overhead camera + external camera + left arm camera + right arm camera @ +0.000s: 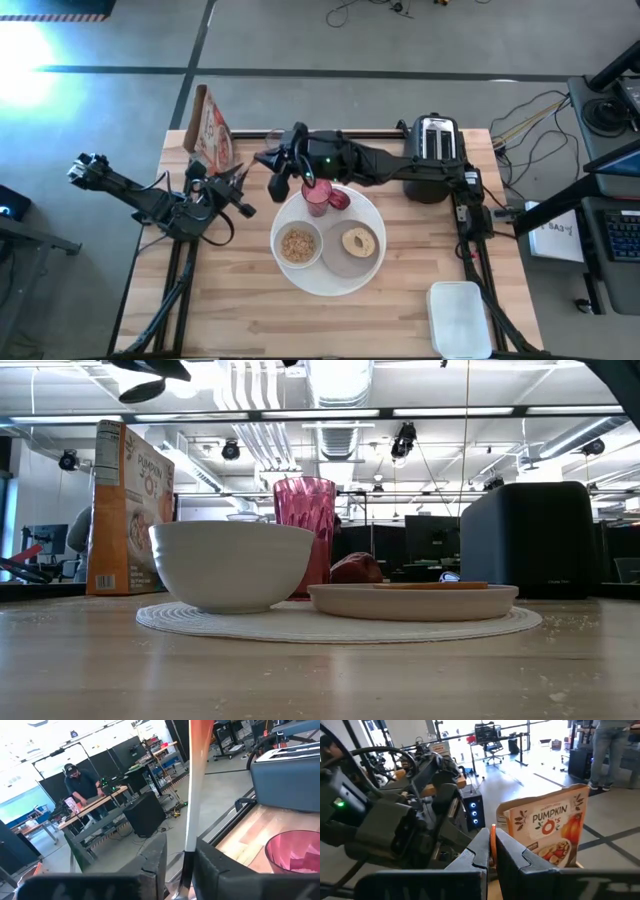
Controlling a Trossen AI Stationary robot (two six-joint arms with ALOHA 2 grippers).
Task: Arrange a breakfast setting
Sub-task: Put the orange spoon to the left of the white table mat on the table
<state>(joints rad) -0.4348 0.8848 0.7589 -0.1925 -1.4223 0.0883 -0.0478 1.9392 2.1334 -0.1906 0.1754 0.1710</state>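
Left gripper (180, 856) straddles the spoon (193, 795) beside the placemat (372, 215), jaws nearly together, a firm pinch impossible to tell; right gripper (491, 845) is clamped on it too (1 spoon, 2 arms) and should let go only once the left holds firm.

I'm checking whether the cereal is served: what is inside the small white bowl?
The high view shows tan cereal filling the small white bowl on the placemat. Anything beneath the cereal is hidden.
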